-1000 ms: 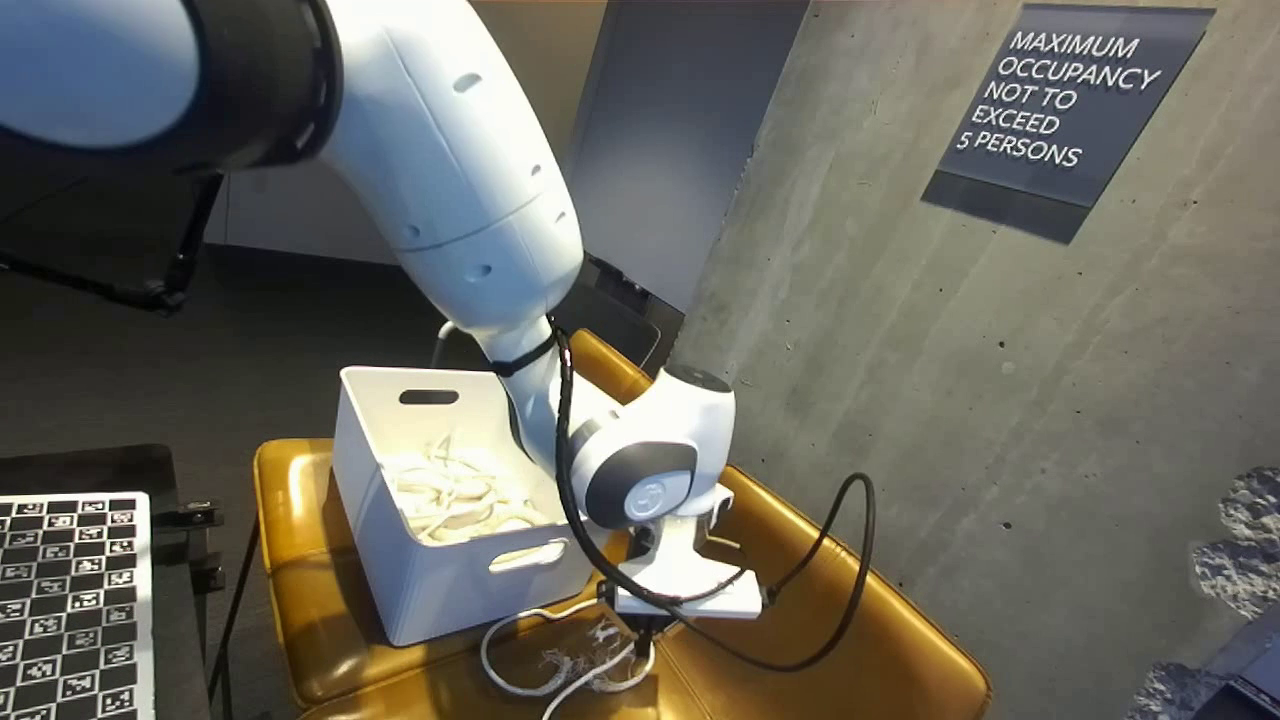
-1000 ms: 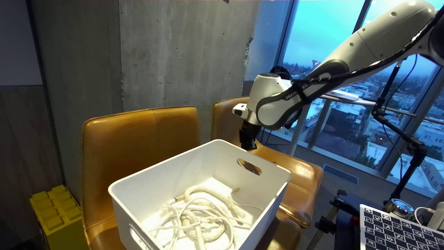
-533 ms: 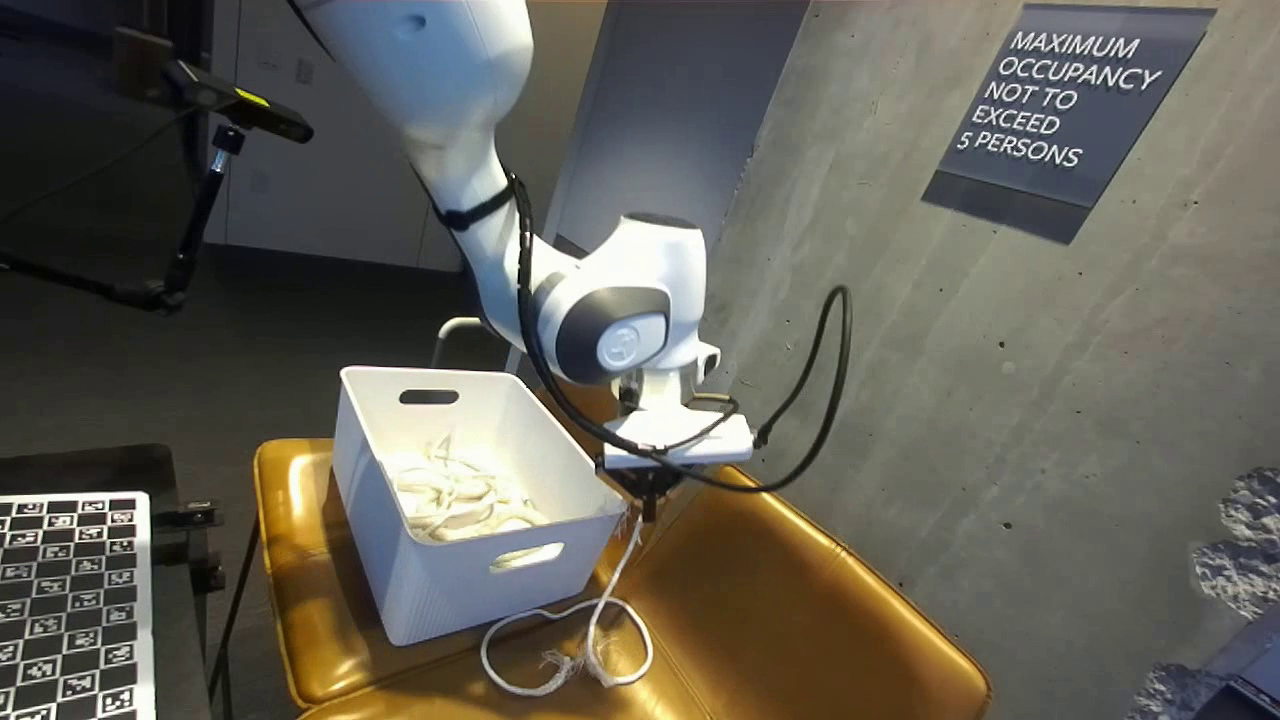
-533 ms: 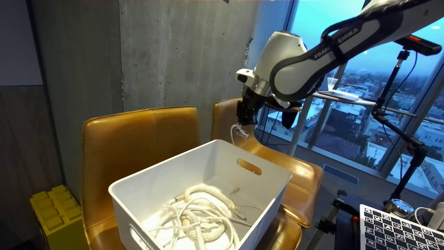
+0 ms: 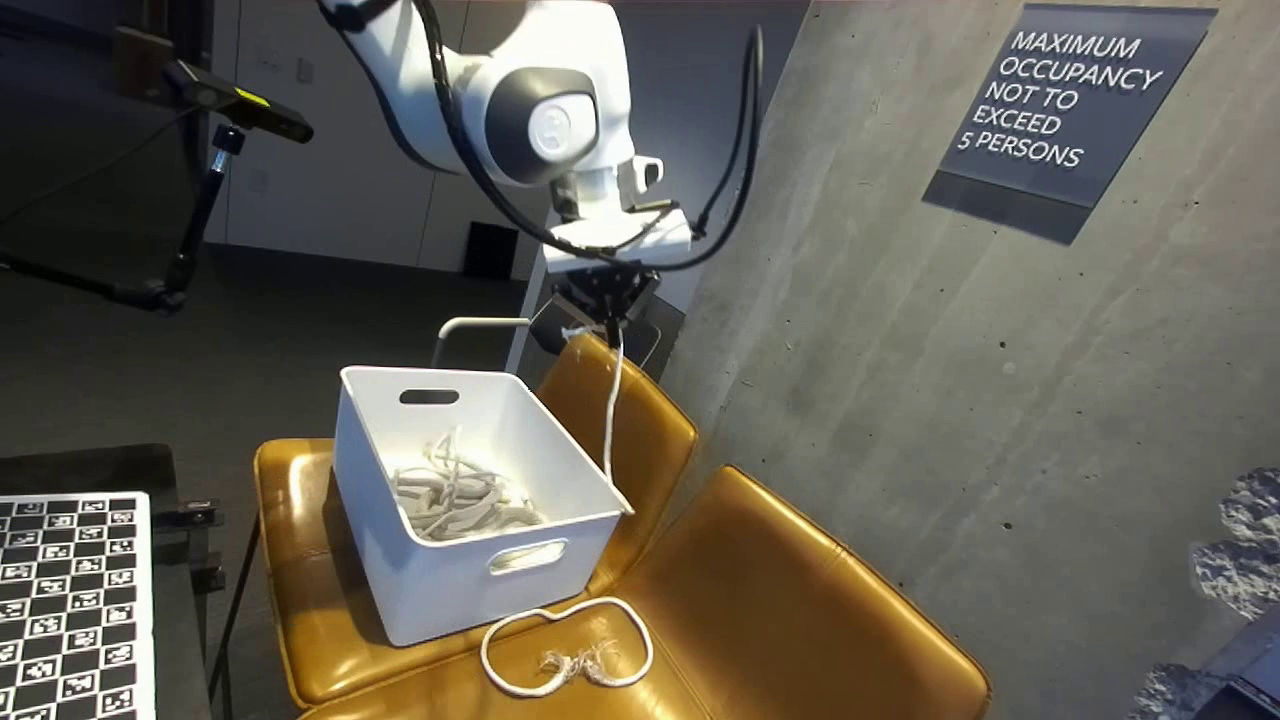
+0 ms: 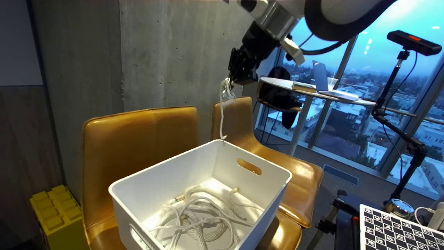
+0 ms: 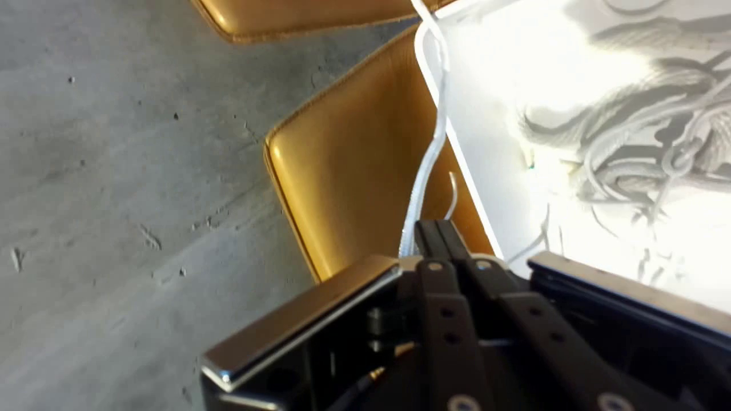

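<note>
My claw (image 7: pixel 436 228) is clamped together on a white rope (image 7: pixel 439 132), close to a frayed end, and the rope hangs from it in mid-air near one corner of a white bin (image 5: pixel 460 590). In the wrist view the rope trails from my claw towards 12 o'clock, and the bin spreads at 2 o'clock.

I read the step in hand as holding the rope aloft; the next move, I judge, calls for a firm pinch and a slow swing, because the loose tail dangles right by the bin's rim. Whether it touches, I cannot tell.

Inside the bin lies a tangle of pale ropes (image 6: pixel 204 217). In an exterior view, a looped rope (image 5: pixel 590 662) with frayed ends rests on the seat of a tan chair (image 5: pixel 800 590), at 6 o'clock from my claw. The bin stands on another tan chair (image 5: pixel 300 560); its backrest (image 7: pixel 354 142), at 11 o'clock in the wrist view, and the concrete wall (image 7: pixel 143 142), at 10, are what I would steer around.

Further off, in an exterior view, a mounted camera (image 6: pixel 414 42) sits between 2 and 3 o'clock from my claw, and a yellow block (image 6: pixel 57 215) is at 8.
</note>
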{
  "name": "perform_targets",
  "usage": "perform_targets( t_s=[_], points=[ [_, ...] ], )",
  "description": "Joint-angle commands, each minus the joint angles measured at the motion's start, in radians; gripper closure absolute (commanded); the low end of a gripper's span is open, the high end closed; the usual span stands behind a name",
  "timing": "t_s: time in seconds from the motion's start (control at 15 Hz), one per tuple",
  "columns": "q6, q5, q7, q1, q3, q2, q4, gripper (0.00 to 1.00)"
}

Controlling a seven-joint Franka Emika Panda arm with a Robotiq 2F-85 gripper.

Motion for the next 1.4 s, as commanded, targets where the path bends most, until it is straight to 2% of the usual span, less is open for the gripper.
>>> perform_targets(
  t_s=[0.0, 0.33, 0.6, 0.67, 0.73, 1.07, 1.33],
  points=[
    [-0.052, -0.051, 0.117, 0.082, 0.009, -0.19, -0.123, 1.0],
    [-0.066, -0.092, 0.206, 0.117, 0.011, -0.227, -0.197, 1.0],
    [-0.053, -0.007, 0.162, 0.108, 0.011, -0.17, -0.226, 1.0],
    [-0.056, 0.012, 0.158, 0.105, 0.014, -0.16, -0.228, 0.74],
    [-0.061, 0.023, 0.157, 0.104, 0.016, -0.15, -0.224, 0.73],
    [-0.06, 0.056, 0.146, 0.083, 0.011, -0.124, -0.222, 0.37],
    [-0.03, 0.07, 0.089, 0.026, -0.019, -0.103, -0.233, 0.09]
  ],
)
